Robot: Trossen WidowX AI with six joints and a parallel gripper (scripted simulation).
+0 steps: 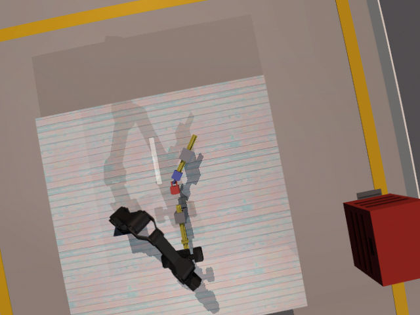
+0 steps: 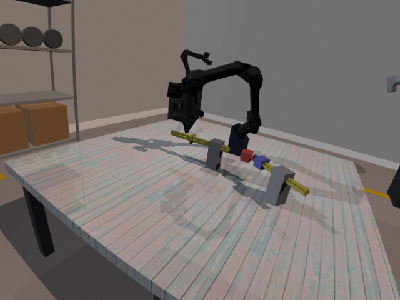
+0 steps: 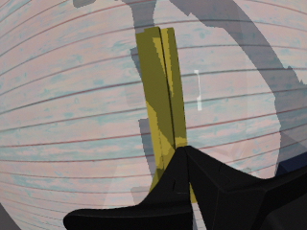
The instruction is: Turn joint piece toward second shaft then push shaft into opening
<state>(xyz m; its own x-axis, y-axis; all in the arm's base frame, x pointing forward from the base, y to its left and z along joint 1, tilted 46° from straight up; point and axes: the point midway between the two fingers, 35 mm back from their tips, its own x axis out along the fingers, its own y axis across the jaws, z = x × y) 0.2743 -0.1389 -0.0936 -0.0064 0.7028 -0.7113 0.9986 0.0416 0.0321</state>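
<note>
Gripper: the black parallel-jaw gripper (image 1: 185, 256) (image 2: 186, 130) (image 3: 183, 152) is closed, fingertips together, nothing between them.
Gripper position: fingers point down over the outer stretch of the second shaft, near its collar. Contact with the shaft cannot be told.
Second shaft: yellow, ribbed (image 1: 183, 231) (image 2: 200, 140) (image 3: 165, 96); passes through its block and sticks out at both sides, the longer part on the side away from the joint piece.
Collar: yellow, raised (image 1: 184, 241) (image 2: 192, 138), on that longer part of the shaft.
Second block: grey, upright (image 1: 179, 216) (image 2: 214, 154), carrying the second shaft above the table.
Joint piece: red, square (image 1: 174, 188) (image 2: 246, 155), between the two blocks, hinged to the blue piece and clear of the tabletop.
Alignment: from above, the joint piece lies roughly on the line of the second shaft; exact aim of its opening cannot be read.
Gap: inner end of the second shaft is near the joint piece but apart from it; not inserted.
Blue piece: square (image 1: 176, 175) (image 2: 261, 162), on the inner end of the first shaft.
First shaft: yellow (image 1: 192, 141) (image 2: 297, 186), set at an angle to the second.
First block: grey, upright (image 1: 186, 155) (image 2: 279, 185), with the first shaft through it.
Surface: pale plank-patterned table (image 1: 237, 203) (image 2: 194, 206) (image 3: 96, 110).
</note>
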